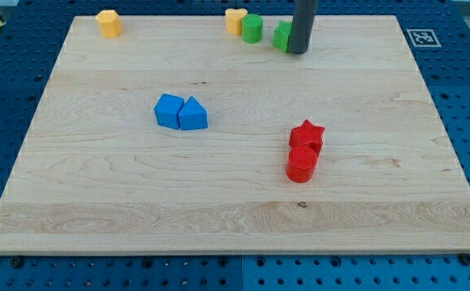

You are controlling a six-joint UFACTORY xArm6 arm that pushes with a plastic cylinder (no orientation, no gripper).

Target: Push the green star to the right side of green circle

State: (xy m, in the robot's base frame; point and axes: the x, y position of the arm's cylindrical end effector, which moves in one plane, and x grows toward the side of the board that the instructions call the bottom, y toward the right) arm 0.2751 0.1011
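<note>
The green star [281,36] lies near the view's top, partly hidden behind my rod. The green circle [253,28] stands just to its left, with a small gap between them. A yellow block [235,20] touches the circle's left side. My tip [298,51] rests on the board right against the star's right side.
Another yellow block [108,23] sits at the top left corner. Two blue blocks [179,112] touch each other left of centre. A red star [307,135] and a red cylinder [302,163] sit together right of centre. The board's top edge [340,16] is close behind the tip.
</note>
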